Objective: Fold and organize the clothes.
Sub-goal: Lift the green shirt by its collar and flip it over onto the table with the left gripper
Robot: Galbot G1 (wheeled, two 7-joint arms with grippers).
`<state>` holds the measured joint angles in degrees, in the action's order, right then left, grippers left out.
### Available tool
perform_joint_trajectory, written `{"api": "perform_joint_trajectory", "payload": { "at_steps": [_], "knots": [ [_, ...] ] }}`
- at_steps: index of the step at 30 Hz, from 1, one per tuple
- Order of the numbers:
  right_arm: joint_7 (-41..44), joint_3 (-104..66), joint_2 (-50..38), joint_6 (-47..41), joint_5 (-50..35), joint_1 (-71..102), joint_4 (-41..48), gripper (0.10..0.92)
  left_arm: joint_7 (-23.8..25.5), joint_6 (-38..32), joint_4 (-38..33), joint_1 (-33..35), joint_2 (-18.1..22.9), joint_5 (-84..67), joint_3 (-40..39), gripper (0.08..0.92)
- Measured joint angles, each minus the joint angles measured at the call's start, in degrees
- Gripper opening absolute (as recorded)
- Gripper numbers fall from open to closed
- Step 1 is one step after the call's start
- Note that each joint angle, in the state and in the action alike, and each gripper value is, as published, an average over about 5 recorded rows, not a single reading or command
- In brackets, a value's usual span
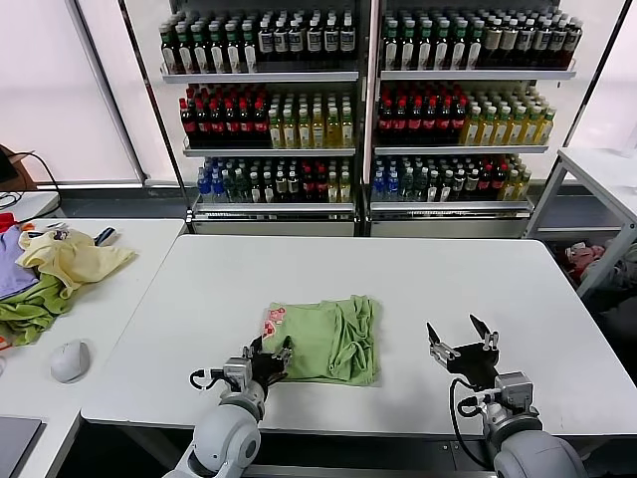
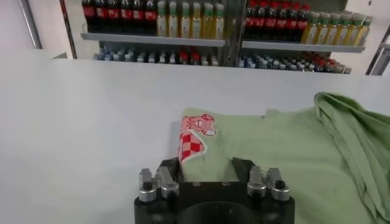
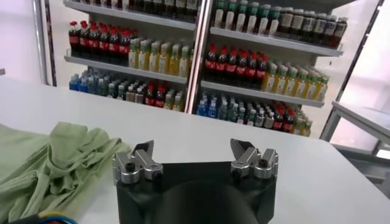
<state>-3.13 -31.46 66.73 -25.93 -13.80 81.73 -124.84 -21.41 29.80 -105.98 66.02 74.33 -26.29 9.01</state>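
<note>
The light green shirt lies folded into a rough rectangle at the middle of the white table, its red-and-white graphic at the far left corner. My left gripper is low at the shirt's left edge. In the left wrist view its jaws stand open astride the shirt's edge, just below the graphic. My right gripper is open and empty, above the table to the right of the shirt. The right wrist view shows it with the bunched side of the shirt beside it.
A side table at the left holds a pale yellow garment, a darker green one, a purple one and a white rounded object. Shelves of bottles stand behind. Another white table is at the far right.
</note>
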Motion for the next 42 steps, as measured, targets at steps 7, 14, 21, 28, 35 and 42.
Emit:
{"api": "perform_joint_trajectory", "payload": {
  "at_steps": [7,14,21,28,35,42],
  "knots": [
    [0.0,-0.2,0.0,0.0,0.0,0.1,-0.1,0.823,0.9,-0.3,0.4,-0.4,0.1,-4.6,1.2,0.377],
    [0.1,-0.5,0.0,0.0,0.0,0.2,-0.1,0.823,1.1,-2.9,0.6,-0.6,0.5,-10.9,3.1,0.183],
    [0.2,-0.6,-0.1,0.0,-0.2,-0.2,0.0,0.823,0.8,-4.6,0.0,-0.6,0.5,-18.0,6.2,0.141],
    [0.3,0.0,0.3,0.2,-0.3,-1.2,0.7,0.823,-0.2,-4.6,-2.5,0.3,-1.0,-26.8,11.9,0.141],
    [0.6,0.8,1.0,0.9,-0.5,-2.6,1.5,0.823,-0.7,-3.5,-6.5,1.9,-6.7,-35.8,21.7,0.141],
    [0.8,1.8,2.1,1.8,-0.4,-4.1,2.0,0.823,-1.8,-2.1,-11.4,2.1,-14.2,-41.7,30.5,0.141]
  ]
}}
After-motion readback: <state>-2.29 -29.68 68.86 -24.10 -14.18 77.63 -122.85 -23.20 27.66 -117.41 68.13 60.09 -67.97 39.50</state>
